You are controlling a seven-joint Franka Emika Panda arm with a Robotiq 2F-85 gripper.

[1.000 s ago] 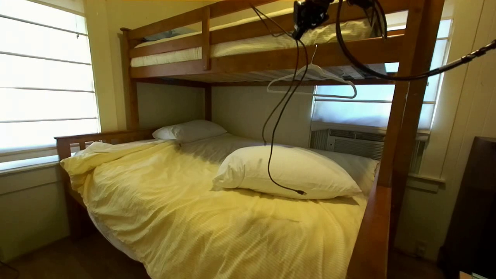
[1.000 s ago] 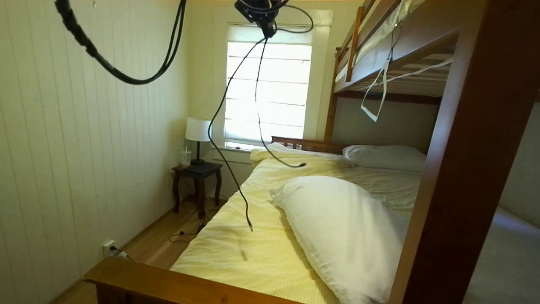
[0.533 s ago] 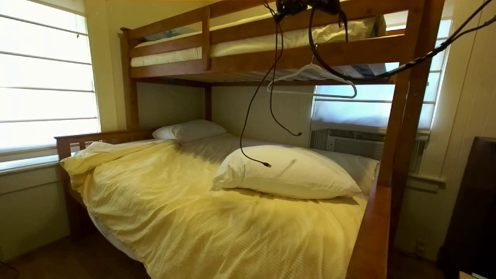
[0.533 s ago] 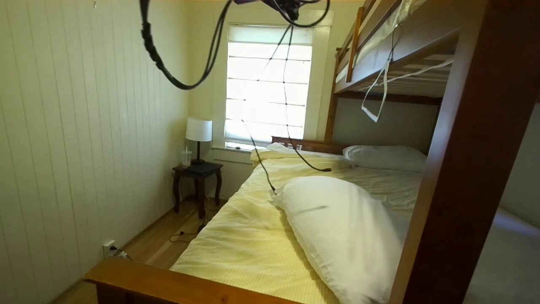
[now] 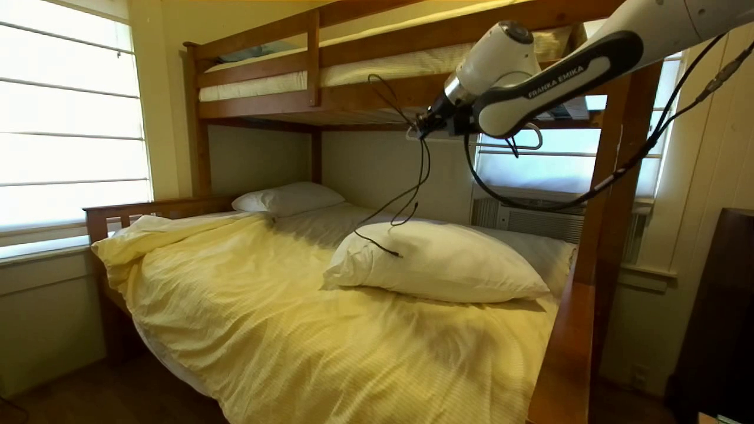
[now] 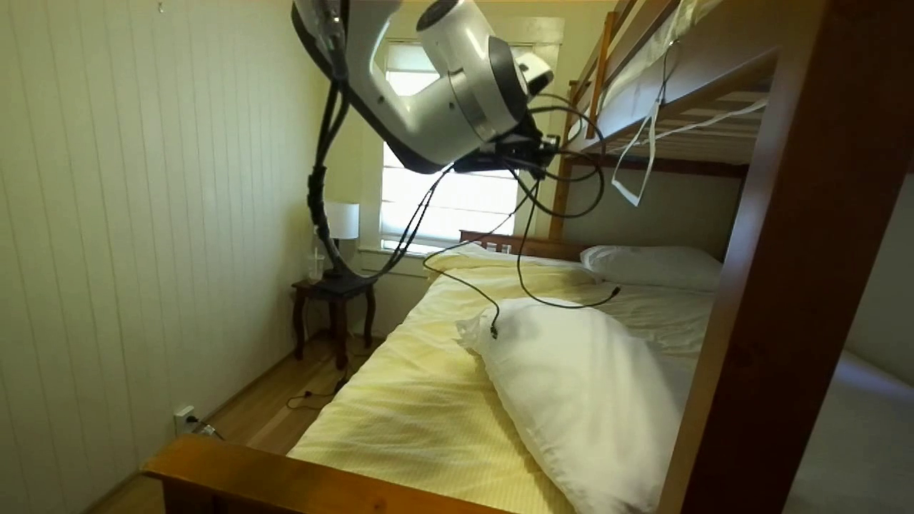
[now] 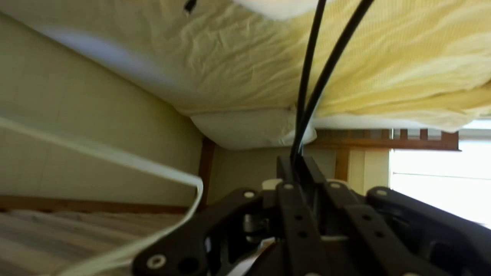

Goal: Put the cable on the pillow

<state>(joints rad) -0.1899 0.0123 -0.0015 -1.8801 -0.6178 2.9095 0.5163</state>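
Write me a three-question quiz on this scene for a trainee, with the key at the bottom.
1. Multiple choice: where does the gripper grip the black cable?
a) At one of its ends
b) Partway along, away from both ends
c) Nowhere; it grips nothing

2. Fill in the colour: the large white pillow lies on a ____ bed cover.

3. True or false: the whole length of the cable lies on the pillow.

Key: 1. b. 2. Yellow. 3. False; the cable runs up through the air to the gripper.
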